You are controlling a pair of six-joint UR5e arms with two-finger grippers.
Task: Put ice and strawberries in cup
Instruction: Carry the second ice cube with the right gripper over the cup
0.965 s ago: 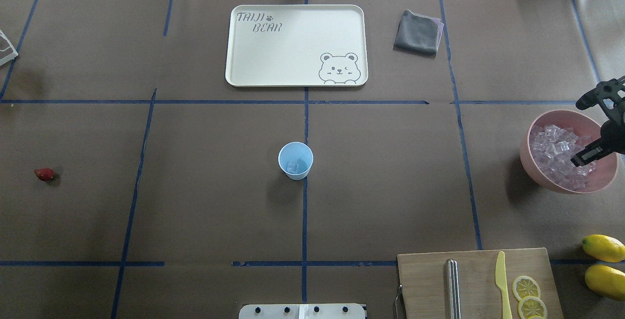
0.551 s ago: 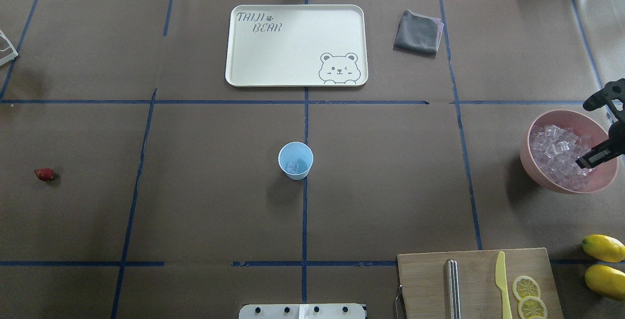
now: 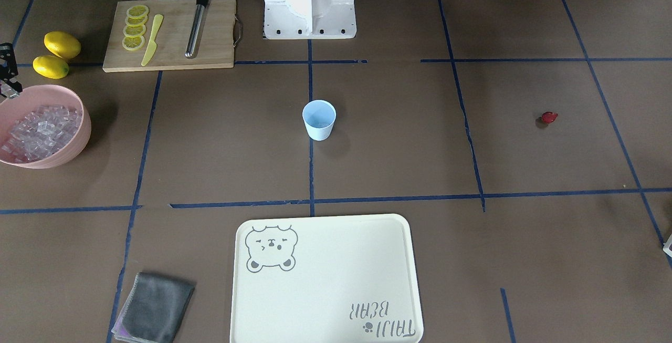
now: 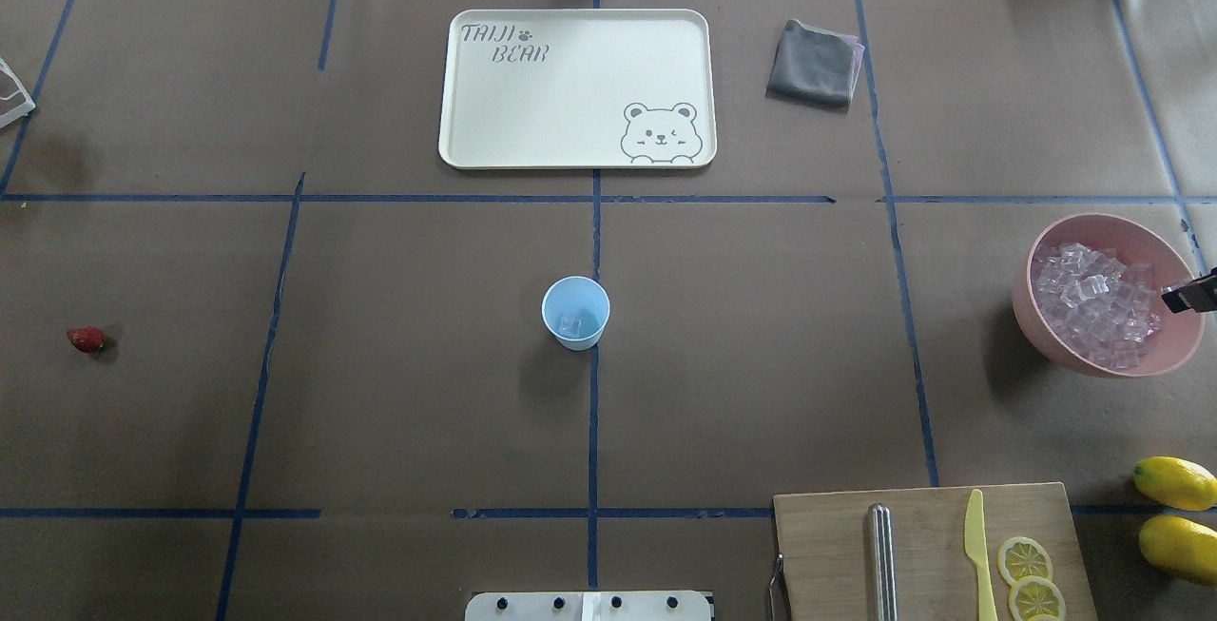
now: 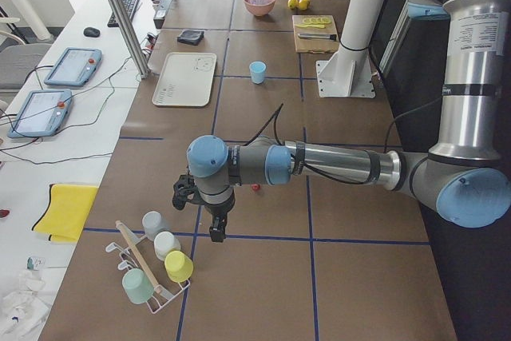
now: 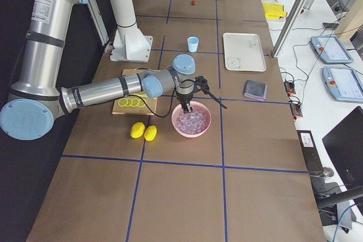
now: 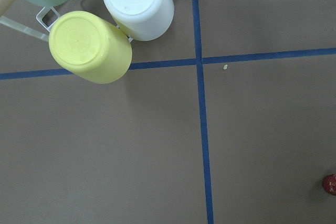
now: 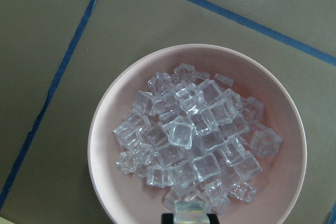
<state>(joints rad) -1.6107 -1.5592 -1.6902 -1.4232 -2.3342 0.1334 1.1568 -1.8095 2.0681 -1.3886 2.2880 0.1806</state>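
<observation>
Over the pink bowl point(image 8: 103, 141), the right gripper point(image 8: 190, 219) seems to pinch one ice cube point(image 8: 190, 209); the left gripper point(image 5: 214, 229) is open and empty.

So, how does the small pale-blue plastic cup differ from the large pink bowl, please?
The small pale-blue plastic cup holds one visible ice cube; the large pink bowl holds a heap. The cup is narrow and mid-table, the bowl wide and at the robot's right. Both stand upright.
</observation>
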